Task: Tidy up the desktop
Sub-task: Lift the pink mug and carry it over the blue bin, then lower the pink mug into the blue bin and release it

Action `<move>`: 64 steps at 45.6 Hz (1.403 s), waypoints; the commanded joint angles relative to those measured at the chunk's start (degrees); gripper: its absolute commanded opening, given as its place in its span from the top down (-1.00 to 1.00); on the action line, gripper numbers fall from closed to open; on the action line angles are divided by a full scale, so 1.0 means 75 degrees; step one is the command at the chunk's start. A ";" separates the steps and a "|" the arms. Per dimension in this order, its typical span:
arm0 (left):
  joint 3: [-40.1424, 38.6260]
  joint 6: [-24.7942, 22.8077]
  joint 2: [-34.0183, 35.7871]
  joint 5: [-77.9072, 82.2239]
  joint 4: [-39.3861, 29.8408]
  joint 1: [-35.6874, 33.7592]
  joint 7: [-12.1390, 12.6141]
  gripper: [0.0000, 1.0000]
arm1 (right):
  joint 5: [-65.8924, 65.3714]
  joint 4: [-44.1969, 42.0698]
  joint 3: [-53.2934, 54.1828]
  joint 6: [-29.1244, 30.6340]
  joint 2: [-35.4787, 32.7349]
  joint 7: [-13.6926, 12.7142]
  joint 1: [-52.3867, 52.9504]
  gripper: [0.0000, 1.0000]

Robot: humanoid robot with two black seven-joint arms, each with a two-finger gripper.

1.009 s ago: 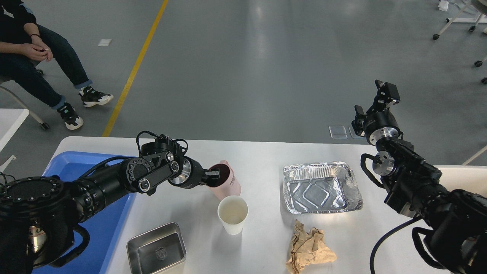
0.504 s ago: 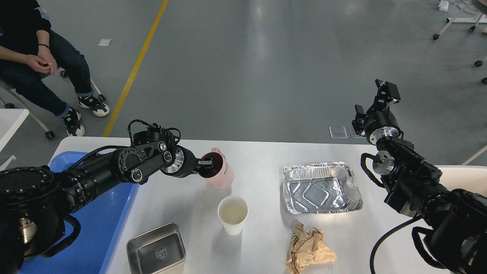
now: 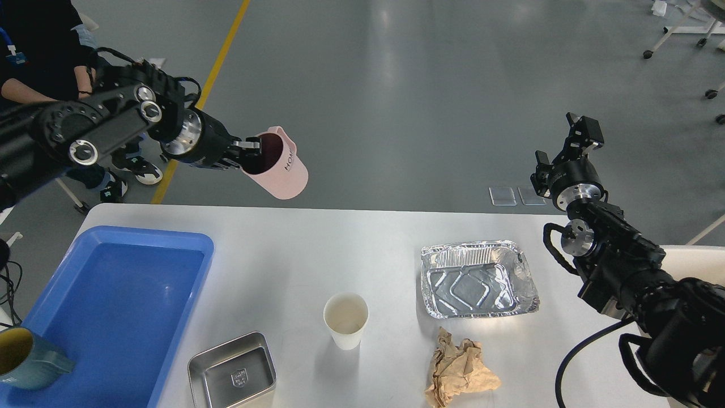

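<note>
In the upper left of the frame, the left gripper (image 3: 247, 154) is holding a pink cup (image 3: 279, 164) in the air, well above the desktop (image 3: 391, 238); its fingers are pinching the cup's rim at the near side of the dark opening, and the cup is tilting with its base pointing toward the lower right. The desktop is filling the lower half of the frame, stretching across almost its whole width. A blue tray (image 3: 113, 294) is lying at its left end, and a teal mug (image 3: 25, 360) with a yellow inside is sitting in the tray's lower left corner, cut off by the frame edge. Near the bottom centre, a white paper cup (image 3: 346, 320) is standing upright, with a small steel tin (image 3: 233, 372) just to its lower left. Right of centre, an empty foil tray (image 3: 478, 279) is resting on the desktop, and a crumpled piece of brown paper (image 3: 460, 371) is lying below it, near the bottom edge. At the right of the frame, the right gripper (image 3: 563, 150) is hanging in the air beyond the table's far edge with its fingers spread apart and gripping nothing. A seated person (image 3: 34, 73) in dark clothes is showing behind the left arm in the upper left corner.
</note>
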 commanded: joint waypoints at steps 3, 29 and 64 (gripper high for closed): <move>0.0014 -0.0726 0.1377 0.0022 -0.0120 -0.0922 0.0047 1.00 | 0.0000 -0.0002 0.0000 0.0000 -0.0025 -0.0010 0.0121 -1.00; 0.0776 -0.0726 0.2480 0.0280 -0.0482 -0.0442 0.0304 1.00 | 0.0000 0.0009 0.0000 0.0000 -0.0084 -0.0010 0.0332 -1.00; 0.0799 -0.0726 0.3710 0.1498 -0.3377 0.1772 0.0586 1.00 | -0.0023 0.0009 0.0000 0.0000 -0.0189 -0.0010 0.0567 -1.00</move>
